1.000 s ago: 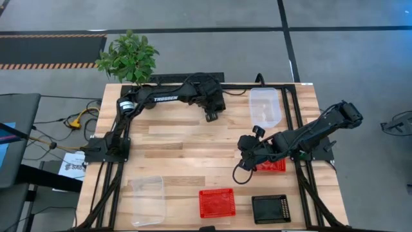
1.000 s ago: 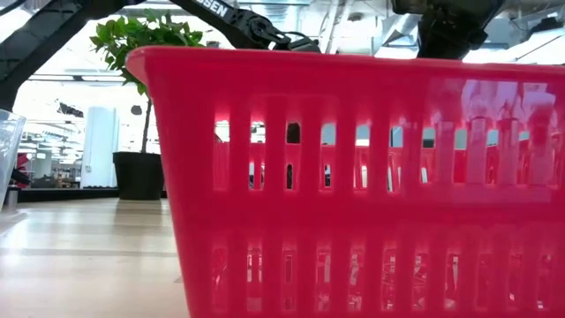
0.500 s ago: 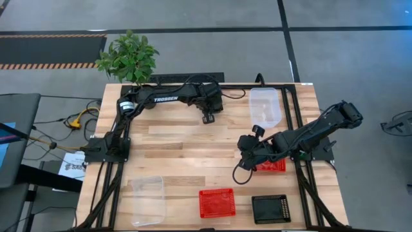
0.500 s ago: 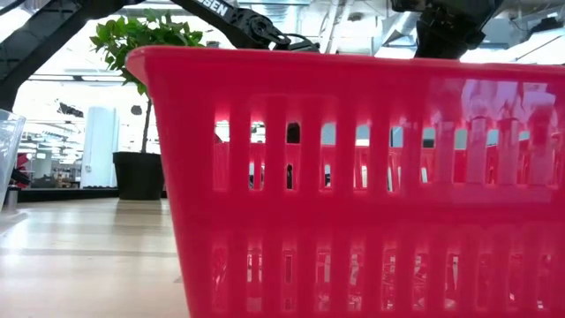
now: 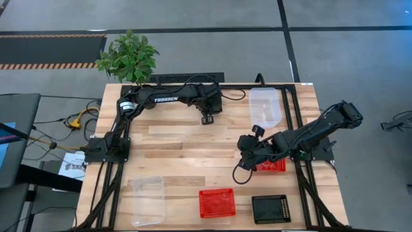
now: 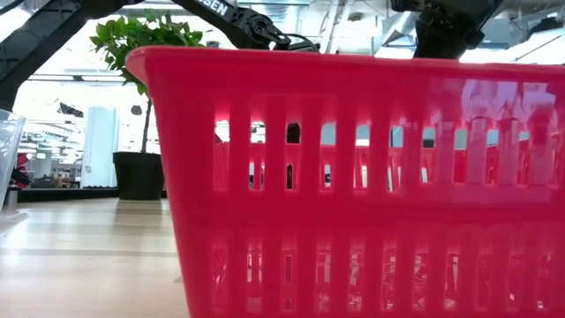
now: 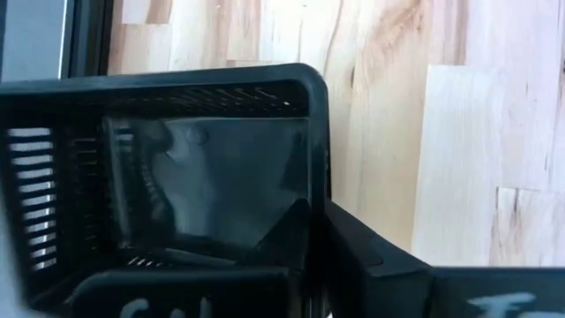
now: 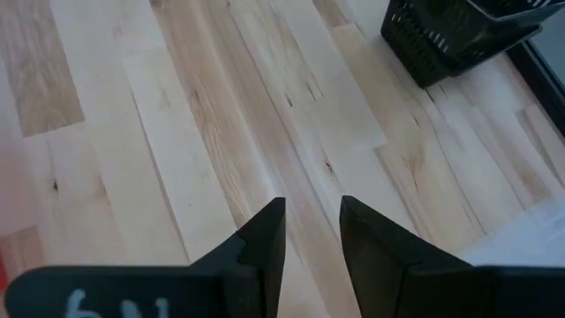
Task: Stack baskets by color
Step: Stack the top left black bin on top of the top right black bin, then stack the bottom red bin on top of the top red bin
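Your left hand (image 5: 207, 118) sits over the far middle of the bench (image 5: 187, 148), its fingers pinched tight on the wall of a black basket (image 7: 177, 185); the wrist view shows that rim clamped, with something clear that looks nested inside it, though the glare makes that hard to confirm. Your right hand (image 5: 247, 143) hovers over bare wood at the bench's centre-right, fingers (image 8: 265, 234) a narrow gap apart and holding nothing.

Working down by size: the potted plant (image 5: 129, 57) stands at the far left corner. A clear basket (image 5: 264, 106) lies at the far right, just beyond the right arm. Another clear basket (image 5: 147, 200) lies at the near left. A red basket (image 5: 217, 202) sits at the near middle, close enough to the low camera to fill most of its picture (image 6: 353, 177). A second black basket (image 5: 271, 208) rests just beside it to the right. Another red basket (image 5: 273, 165) shows partly under the right arm.
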